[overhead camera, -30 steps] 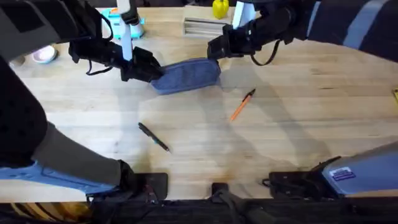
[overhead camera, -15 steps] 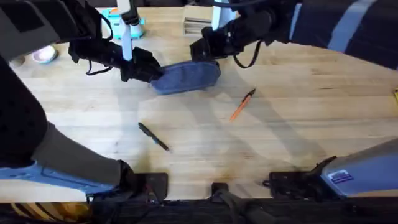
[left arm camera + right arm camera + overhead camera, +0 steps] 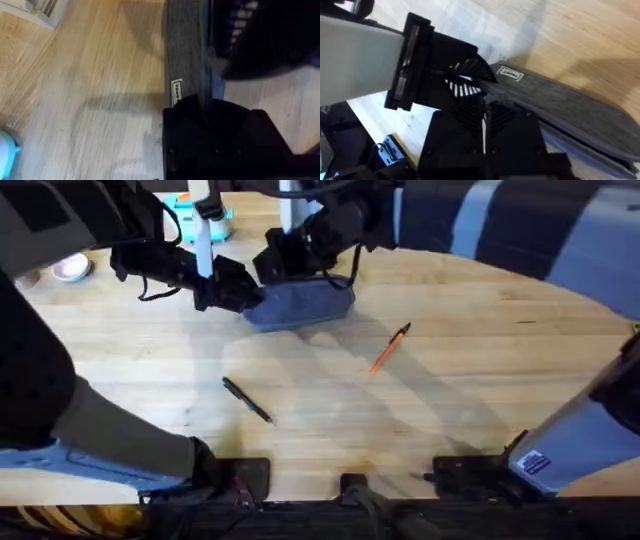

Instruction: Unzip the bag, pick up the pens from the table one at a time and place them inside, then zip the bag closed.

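Note:
The grey-blue bag (image 3: 305, 302) lies on the table (image 3: 470, 380) at the back centre. My left gripper (image 3: 248, 295) is shut on the bag's left end; in the left wrist view the black fingers (image 3: 204, 107) pinch the fabric beside a small white label (image 3: 176, 92). My right gripper (image 3: 272, 270) sits on top of the bag near that same end, its fingers (image 3: 483, 107) closed together over the zipper line of the bag (image 3: 570, 110). The orange pen (image 3: 390, 347) lies right of the bag. Nearer the front, left of centre, is the black pen (image 3: 247, 399).
A teal object (image 3: 183, 215) stands behind the left arm. At the far left edge rests a small bowl (image 3: 70, 268). A blue-grey object (image 3: 580, 445) is at the front right corner. Bare wood lies between the pens.
My right gripper has slid left along the top of the bag, from its right end to near its left end. The left gripper, the bag and both pens have stayed put.

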`<move>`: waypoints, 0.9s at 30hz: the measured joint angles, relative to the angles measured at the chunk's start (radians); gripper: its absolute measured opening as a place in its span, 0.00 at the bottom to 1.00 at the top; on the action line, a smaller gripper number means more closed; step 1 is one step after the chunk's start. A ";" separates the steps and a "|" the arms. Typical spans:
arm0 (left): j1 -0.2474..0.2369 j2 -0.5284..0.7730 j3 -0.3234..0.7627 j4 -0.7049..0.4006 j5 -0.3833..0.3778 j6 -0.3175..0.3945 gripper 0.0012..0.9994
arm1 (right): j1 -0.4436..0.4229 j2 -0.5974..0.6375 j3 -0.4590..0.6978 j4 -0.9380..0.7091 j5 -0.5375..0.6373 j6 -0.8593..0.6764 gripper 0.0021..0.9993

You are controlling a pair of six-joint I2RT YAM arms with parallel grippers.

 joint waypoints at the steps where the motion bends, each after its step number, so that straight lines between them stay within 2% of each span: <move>1: 0.000 0.000 0.000 0.000 0.000 0.000 0.04 | 0.008 0.009 0.009 0.000 0.000 0.000 0.03; 6: 0.000 0.000 0.000 -0.001 0.000 0.000 0.04 | 0.045 0.063 0.067 -0.001 0.002 0.013 0.03; 19: 0.000 0.000 0.000 -0.001 0.000 0.000 0.04 | 0.054 0.072 0.072 0.016 -0.001 0.026 0.03; 24: 0.000 0.000 0.000 -0.005 0.000 0.001 0.04 | 0.052 0.072 0.096 0.026 -0.002 0.007 0.27; 27: 0.000 0.000 0.000 -0.005 0.002 0.001 0.04 | 0.047 0.069 0.122 -0.010 -0.001 -0.021 0.48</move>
